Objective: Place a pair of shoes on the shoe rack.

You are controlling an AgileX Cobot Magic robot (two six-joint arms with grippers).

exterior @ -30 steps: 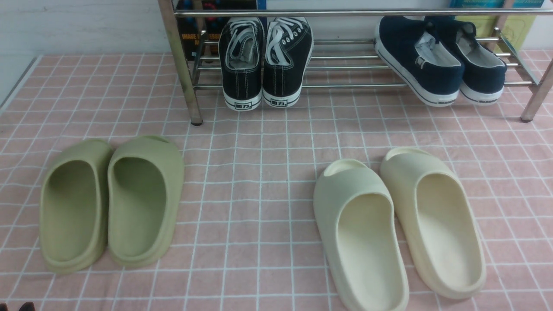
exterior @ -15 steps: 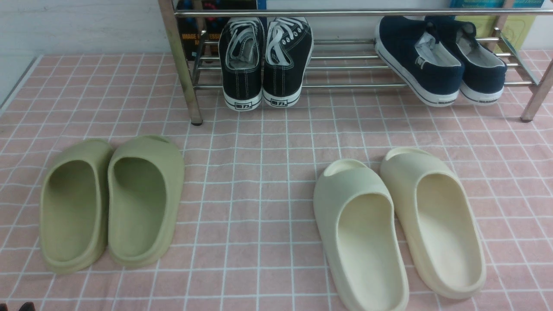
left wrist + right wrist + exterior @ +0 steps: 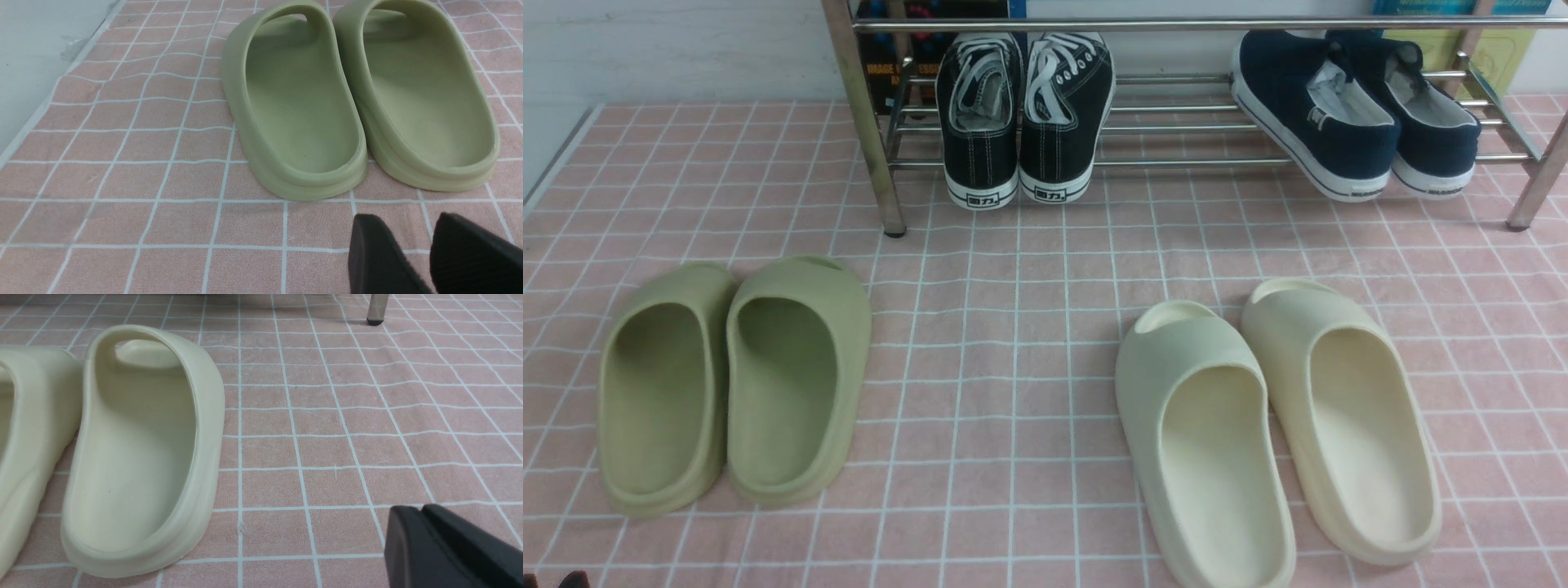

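Four pairs of footwear sit around the shoe rack. On its lower bars, right end, rests the pair of shoes; black sneakers stand at the left end. Before the rack lie cream slides and green slides. Left gripper shows a narrow gap, empty; right gripper fingers appear together, empty.

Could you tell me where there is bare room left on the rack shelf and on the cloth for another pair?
On the shoe rack, bare bars lie between the black sneakers and the navy slip-ons. On the cloth, a wide strip runs between the green slides and the cream slides. The rack's right end is crowded.
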